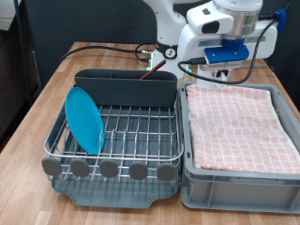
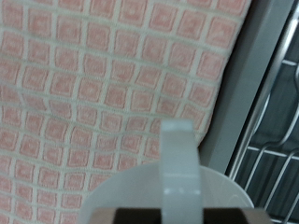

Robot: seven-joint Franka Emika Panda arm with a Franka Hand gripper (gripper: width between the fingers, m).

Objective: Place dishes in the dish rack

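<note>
The blue plate (image 1: 84,119) stands on edge in the silver wire dish rack (image 1: 131,131) at the exterior view's left. The dark wooden spoon (image 1: 150,67) sticks up from the rack's grey utensil compartment (image 1: 127,86). My gripper (image 1: 228,66) hangs above the far end of the cloth-lined bin. In the wrist view the white mug (image 2: 168,191) sits between my fingers, its handle pointing away from the hand, above the pink checked cloth (image 2: 103,84). The mug is hard to make out in the exterior view.
The grey bin (image 1: 234,183) lined with pink checked cloth (image 1: 239,117) stands right of the rack, touching it. In the wrist view the bin's wall (image 2: 248,84) and rack wires (image 2: 280,140) show beside the cloth. Cables run behind the rack on the wooden table (image 1: 37,103).
</note>
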